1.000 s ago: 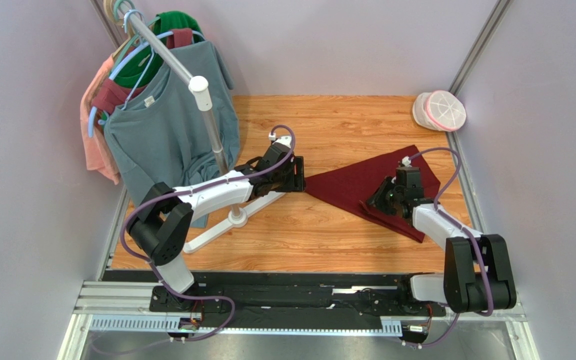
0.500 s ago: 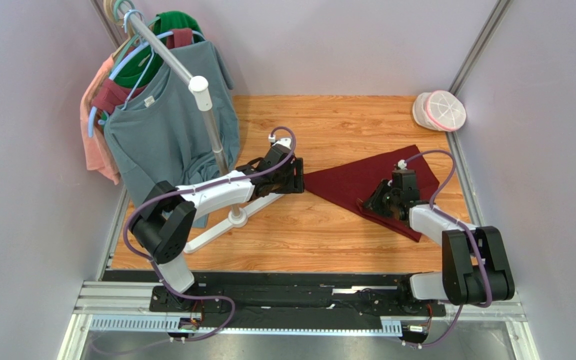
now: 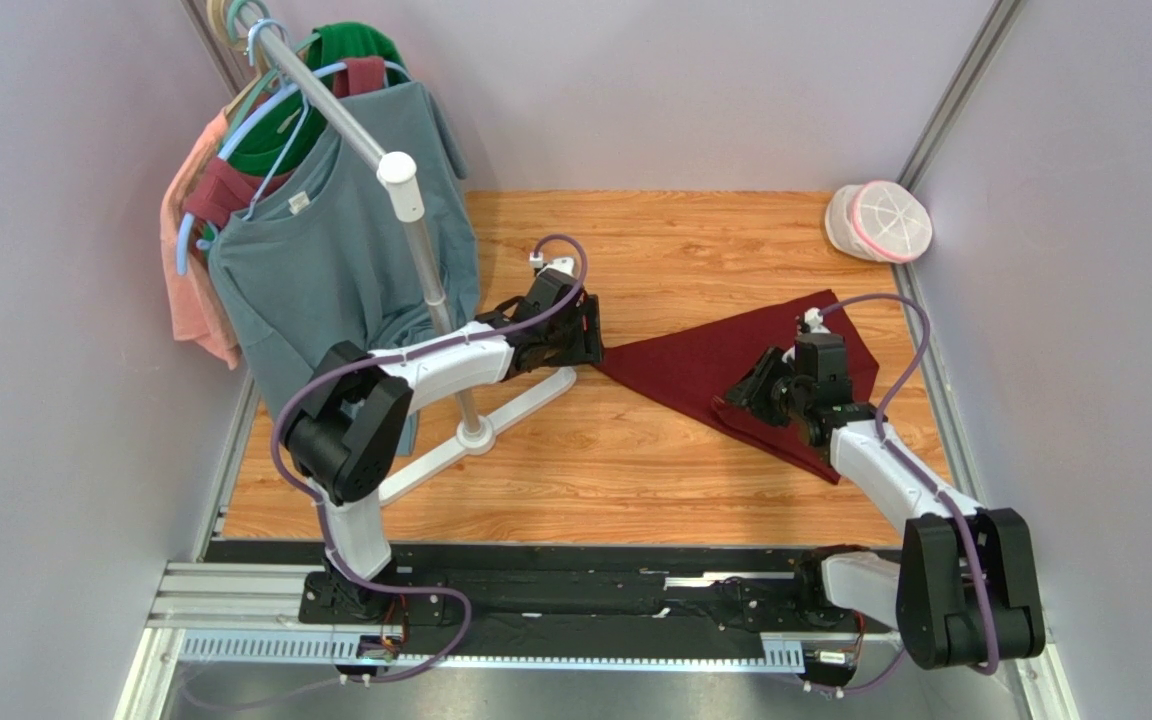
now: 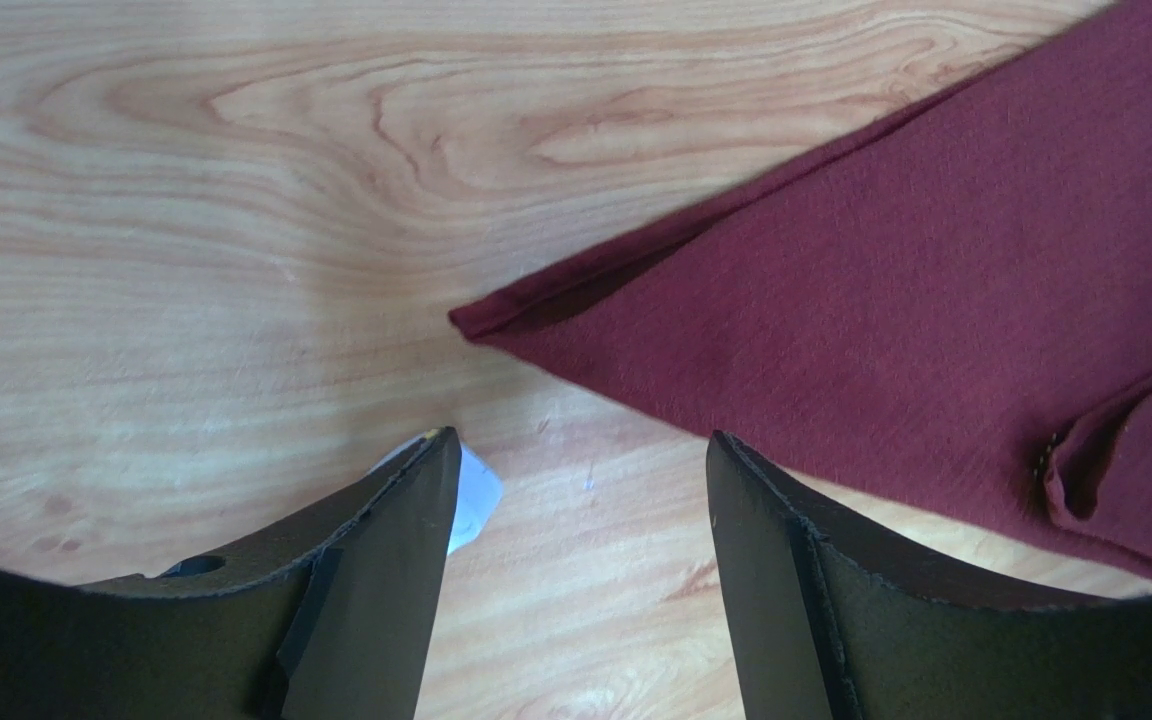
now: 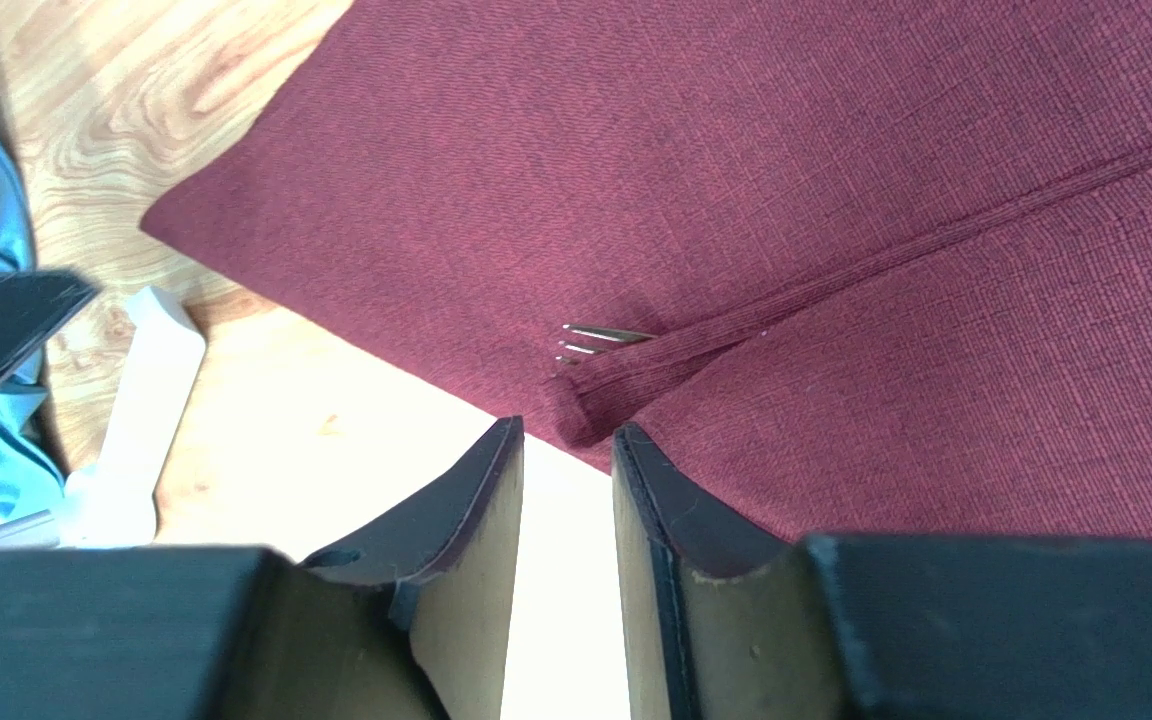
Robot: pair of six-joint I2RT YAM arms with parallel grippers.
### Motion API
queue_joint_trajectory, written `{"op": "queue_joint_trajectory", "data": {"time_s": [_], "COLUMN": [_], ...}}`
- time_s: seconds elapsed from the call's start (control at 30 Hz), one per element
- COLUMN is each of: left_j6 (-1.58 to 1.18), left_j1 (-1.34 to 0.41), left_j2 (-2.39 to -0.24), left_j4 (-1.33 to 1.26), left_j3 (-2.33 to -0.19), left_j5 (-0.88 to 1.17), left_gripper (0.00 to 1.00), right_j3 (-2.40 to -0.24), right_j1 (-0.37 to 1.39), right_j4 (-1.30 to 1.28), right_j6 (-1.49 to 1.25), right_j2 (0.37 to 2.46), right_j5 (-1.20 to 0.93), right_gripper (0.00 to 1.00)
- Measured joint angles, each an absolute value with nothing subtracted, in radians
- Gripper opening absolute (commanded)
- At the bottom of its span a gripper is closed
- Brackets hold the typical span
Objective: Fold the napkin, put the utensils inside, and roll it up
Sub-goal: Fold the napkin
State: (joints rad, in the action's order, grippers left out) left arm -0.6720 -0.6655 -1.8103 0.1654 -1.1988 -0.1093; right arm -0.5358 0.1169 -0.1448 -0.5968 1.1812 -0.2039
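Observation:
The maroon napkin (image 3: 695, 365) lies folded to a long triangle on the wooden table, its pointed tip toward the left. My left gripper (image 3: 594, 342) is open and empty just short of that tip (image 4: 465, 320); in the left wrist view my left gripper (image 4: 582, 458) sits over bare wood. My right gripper (image 3: 751, 395) hovers at the napkin's near edge; in the right wrist view my right gripper (image 5: 564, 438) has its jaws a narrow gap apart and empty. Just beyond them the fork's tines (image 5: 597, 341) poke out of a rolled fold of the napkin (image 5: 838, 180). The fork's handle is hidden.
A clothes rack with a white T-shaped base (image 3: 470, 435) and hanging shirts (image 3: 312, 255) stands at the left, close behind my left arm. A white and pink container (image 3: 880, 221) sits at the back right corner. The base also shows in the right wrist view (image 5: 139, 398).
My left gripper has moved slightly away, and the napkin's left tip sits a little further left. My right gripper shifted slightly along the napkin's near edge.

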Motion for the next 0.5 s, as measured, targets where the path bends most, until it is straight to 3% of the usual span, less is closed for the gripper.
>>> {"op": "queue_joint_trajectory", "data": {"time_s": [0.5], "left_j6": [-0.675], "left_j1": [-0.666], "left_j2": [-1.920], "left_j4": [0.169], "left_j3": [-1.270], "left_j5": [-0.187], "left_gripper": [0.60], "right_j3": [-0.551], "right_j1": [0.117], "right_j4": [-0.220], "right_j6": [-0.586], "right_j2": [1.089], "right_j5": [-0.212], "right_gripper": [0.34]}}
